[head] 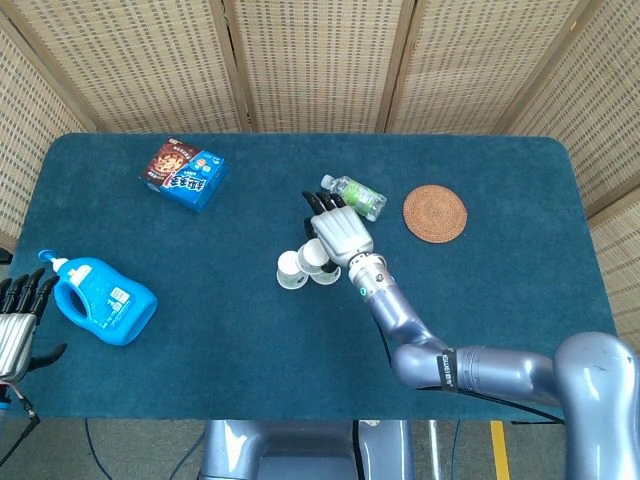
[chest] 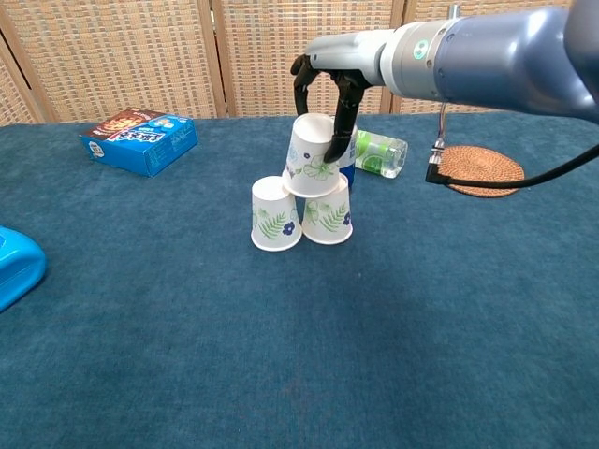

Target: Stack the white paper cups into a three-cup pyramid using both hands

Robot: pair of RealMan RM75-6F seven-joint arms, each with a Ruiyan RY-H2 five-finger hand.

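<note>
Two white paper cups with green leaf prints stand upside down side by side mid-table, the left cup point(chest: 276, 214) point(head: 291, 270) and the right cup point(chest: 328, 216) point(head: 327, 274). A third cup point(chest: 313, 156) point(head: 314, 256), slightly tilted, sits over the gap between them, its rim at their tops. My right hand point(chest: 328, 82) point(head: 340, 231) grips this top cup from above, dark fingers down its sides. My left hand point(head: 15, 325) hangs at the table's near-left edge, fingers apart and holding nothing; the chest view does not show it.
A blue detergent bottle point(head: 100, 300) point(chest: 14, 267) lies near the left edge. A snack box point(head: 183, 173) point(chest: 140, 138) sits at the back left. A small plastic bottle point(head: 355, 195) point(chest: 379, 154) lies just behind the cups, and a woven coaster point(head: 435, 213) point(chest: 482, 170) is to its right.
</note>
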